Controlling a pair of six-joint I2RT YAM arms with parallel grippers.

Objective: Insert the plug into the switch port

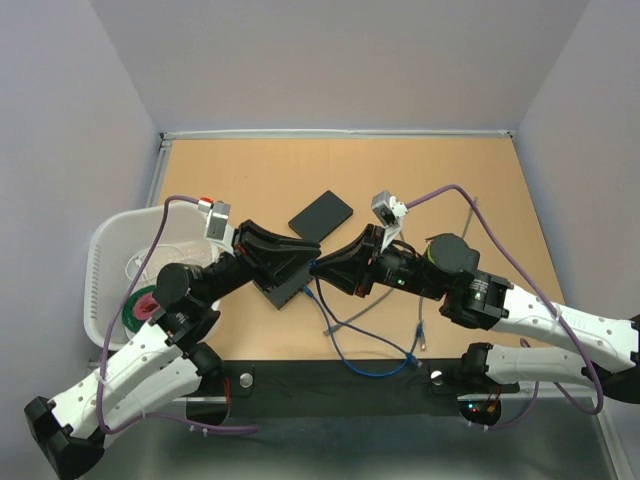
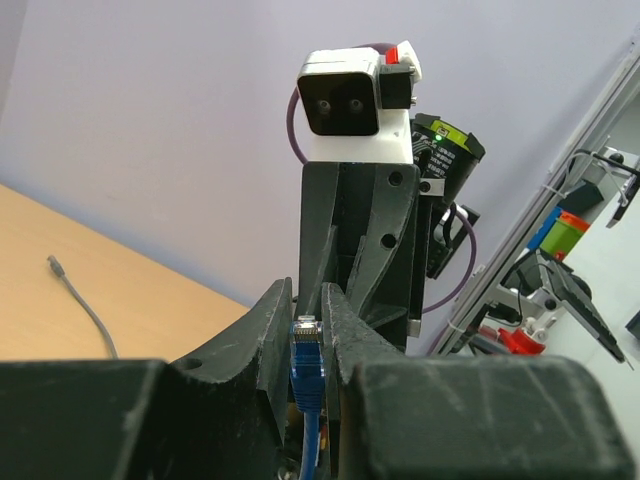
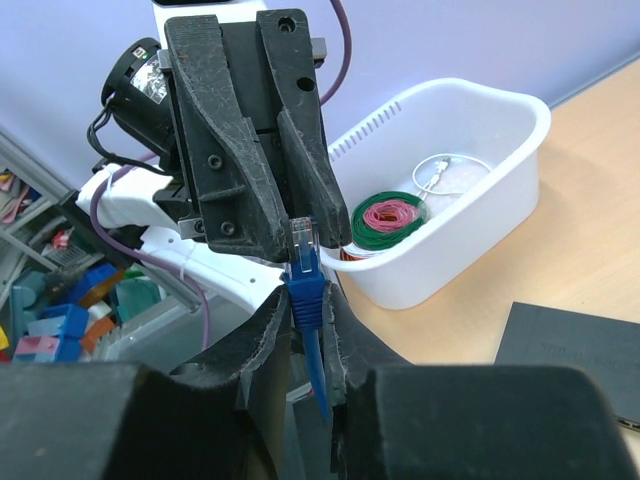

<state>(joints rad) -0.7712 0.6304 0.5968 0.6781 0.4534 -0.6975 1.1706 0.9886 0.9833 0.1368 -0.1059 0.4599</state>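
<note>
Midair, left claw point(image 2: 305, 300) and right claw point(image 3: 306, 310) both clenched on upright blue plug point(image 2: 306, 355) — either tugging first could twist it loose, short of switch point(image 1: 322, 213) beyond claws.

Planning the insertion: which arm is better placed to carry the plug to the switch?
Probably right: the right tool clasps the plug by its blue boot, tip free, and the switch shows in its wrist view. The left tool pinches the plug too.
</note>
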